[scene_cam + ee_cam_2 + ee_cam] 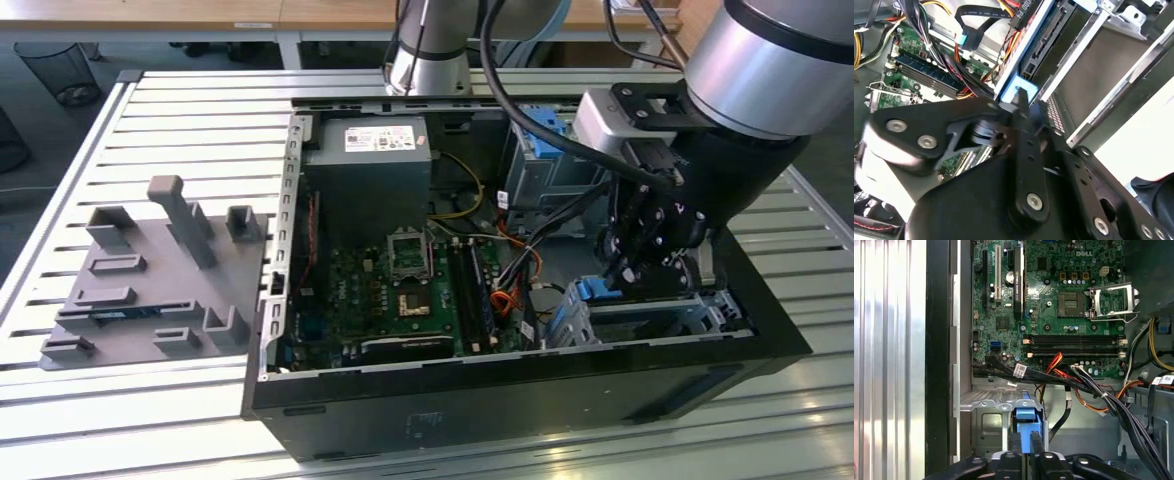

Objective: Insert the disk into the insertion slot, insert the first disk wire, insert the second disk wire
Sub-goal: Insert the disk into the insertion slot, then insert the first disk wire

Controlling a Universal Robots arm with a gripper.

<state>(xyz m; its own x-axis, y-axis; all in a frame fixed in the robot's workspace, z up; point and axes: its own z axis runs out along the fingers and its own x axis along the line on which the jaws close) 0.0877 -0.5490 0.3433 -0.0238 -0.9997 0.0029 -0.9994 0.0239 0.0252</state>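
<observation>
The disk [1026,416] stands on edge in the mouth of the insertion slot [985,405], a silver sheet-metal cage in the open computer case. Its blue caddy end faces me. My gripper [1025,450] is closing on that blue end, one black finger on each side. In the second wrist view the fingers [1021,107] are closing on the blue caddy [1026,82], and the disk's dark connector edge [1046,37] runs along the cage wall [1094,65]. In the exterior view my gripper [650,262] hangs over the cage [661,318] at the case's near right corner. Loose disk wires [1079,385] lie beside the slot.
The motherboard [400,290] and power supply [367,150] fill the case's left half. A taller grey cage with a blue latch [541,150] stands behind my arm. A grey fixture plate [147,280] lies on the slatted table at the exterior view's left. A black flat cable [979,20] hangs near the disk.
</observation>
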